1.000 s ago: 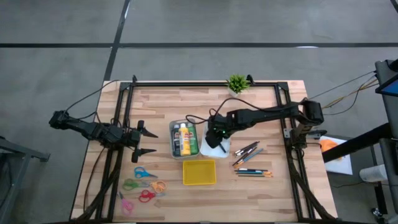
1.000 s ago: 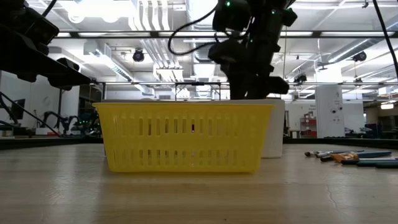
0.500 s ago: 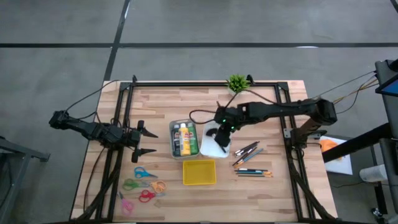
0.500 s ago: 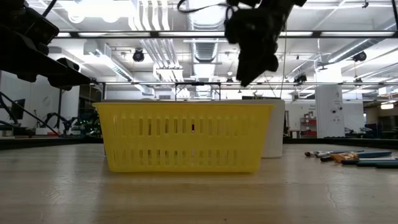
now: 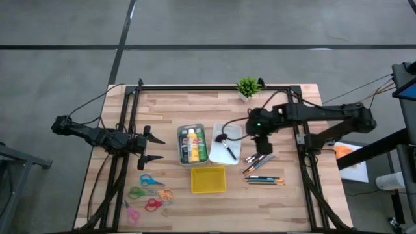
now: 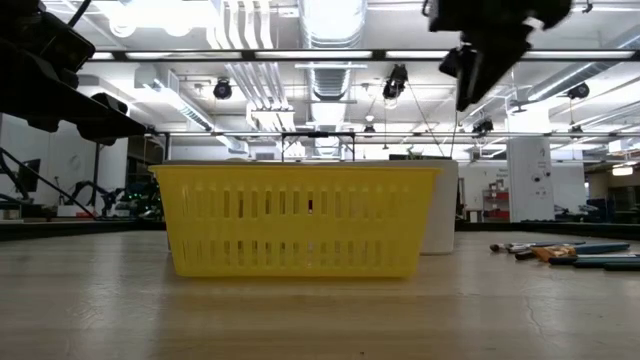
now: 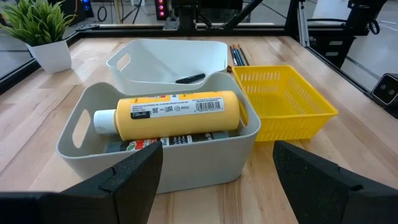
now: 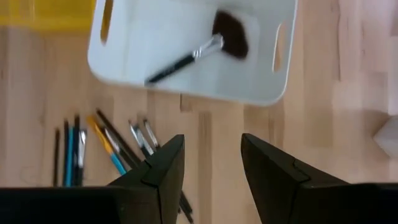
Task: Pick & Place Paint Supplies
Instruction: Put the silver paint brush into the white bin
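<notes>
Black right hand (image 8: 208,171) open, empty, above brushes (image 8: 118,149)

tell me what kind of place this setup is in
Probably a robotics lab or an industrial workshop. The low view shows a high open ceiling with exposed ducts and strip lights. The wooden table sits in a black metal frame on a bare concrete floor, and other equipment stands in the background.

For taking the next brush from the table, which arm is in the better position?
Probably the right. Its open gripper hangs beside the loose brushes, near the white bin. The left gripper waits at the far side of the grey bin.
</notes>
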Available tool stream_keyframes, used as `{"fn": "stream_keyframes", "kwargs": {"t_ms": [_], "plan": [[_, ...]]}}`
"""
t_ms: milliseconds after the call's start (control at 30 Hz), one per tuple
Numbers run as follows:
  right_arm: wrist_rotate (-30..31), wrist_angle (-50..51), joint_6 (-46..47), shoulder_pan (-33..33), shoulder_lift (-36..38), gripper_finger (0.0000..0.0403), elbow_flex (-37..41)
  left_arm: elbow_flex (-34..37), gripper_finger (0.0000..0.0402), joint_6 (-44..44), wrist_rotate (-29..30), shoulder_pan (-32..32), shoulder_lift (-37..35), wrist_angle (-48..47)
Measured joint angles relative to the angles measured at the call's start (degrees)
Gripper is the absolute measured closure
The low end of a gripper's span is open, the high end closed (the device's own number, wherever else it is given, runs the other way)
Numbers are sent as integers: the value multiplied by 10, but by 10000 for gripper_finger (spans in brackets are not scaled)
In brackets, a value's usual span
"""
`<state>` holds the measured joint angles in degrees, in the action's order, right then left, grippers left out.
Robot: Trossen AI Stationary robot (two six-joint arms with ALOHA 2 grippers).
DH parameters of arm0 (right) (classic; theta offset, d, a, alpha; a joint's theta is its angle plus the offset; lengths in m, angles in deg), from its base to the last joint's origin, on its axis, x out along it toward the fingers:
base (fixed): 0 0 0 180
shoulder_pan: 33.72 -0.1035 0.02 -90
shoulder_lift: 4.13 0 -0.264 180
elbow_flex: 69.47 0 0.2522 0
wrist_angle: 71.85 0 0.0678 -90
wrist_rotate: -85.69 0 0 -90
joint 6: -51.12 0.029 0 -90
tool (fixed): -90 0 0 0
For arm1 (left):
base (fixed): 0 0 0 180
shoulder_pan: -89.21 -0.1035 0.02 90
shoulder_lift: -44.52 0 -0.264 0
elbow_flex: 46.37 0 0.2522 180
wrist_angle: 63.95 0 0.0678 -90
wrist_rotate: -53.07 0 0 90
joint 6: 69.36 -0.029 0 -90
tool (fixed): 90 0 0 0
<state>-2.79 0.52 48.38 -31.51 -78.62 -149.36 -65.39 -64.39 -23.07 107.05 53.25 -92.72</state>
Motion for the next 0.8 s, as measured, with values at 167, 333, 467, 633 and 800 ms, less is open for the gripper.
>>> {"fn": "stream_keyframes", "kwargs": {"t_ms": [167,333,467,633,800], "plan": [[0,-10,-18,-2,43,246,77,0,96,0,0,0,0,0],[0,-58,-20,-2,59,246,151,0,96,0,0,0,0,0],[0,-107,-37,-2,57,246,199,0,96,0,0,0,0,0],[-8,-157,-37,-2,50,246,243,0,96,0,0,0,0,0],[-44,-195,-37,-2,50,246,276,0,96,0,0,0,0,0]]}}
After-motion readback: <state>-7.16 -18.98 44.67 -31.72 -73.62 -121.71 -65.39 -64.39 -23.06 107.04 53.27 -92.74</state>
